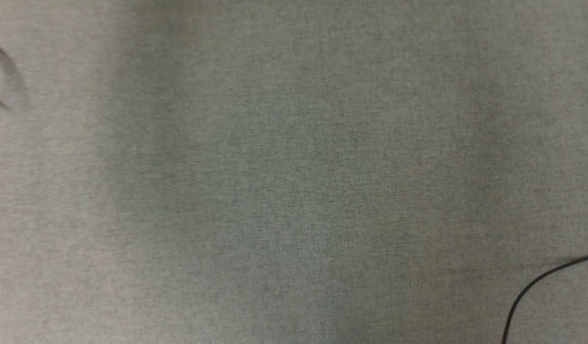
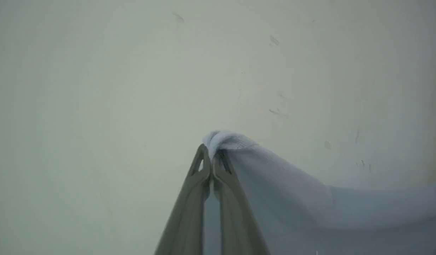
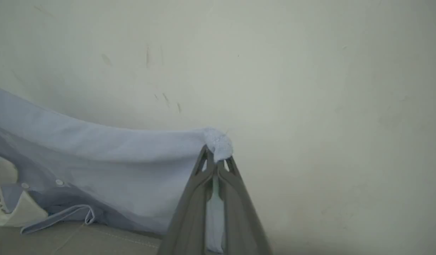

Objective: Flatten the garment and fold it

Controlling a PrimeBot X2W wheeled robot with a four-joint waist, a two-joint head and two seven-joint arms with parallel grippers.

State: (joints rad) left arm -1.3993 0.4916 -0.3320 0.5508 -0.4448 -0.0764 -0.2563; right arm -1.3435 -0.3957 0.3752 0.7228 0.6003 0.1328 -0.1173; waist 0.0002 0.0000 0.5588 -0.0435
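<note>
Both tools are clenched on bunched edges of the light blue short-sleeved polo shirt (image 3: 115, 159), which hangs between the left gripper (image 2: 211, 157) and right gripper (image 3: 215, 159) before a pale scuffed wall (image 2: 97, 88). The right wrist view adds its white collar (image 3: 23, 212) and two white buttons (image 3: 58, 182); the left wrist view gives plain blue cloth. The head view gives a broad grey woven surface (image 1: 294, 172), with a thin black cable (image 1: 537, 282) crossing its lower right corner.

Grey fabric surface (image 1: 294, 172); pale scuffed wall (image 2: 97, 88) bkgd
</note>
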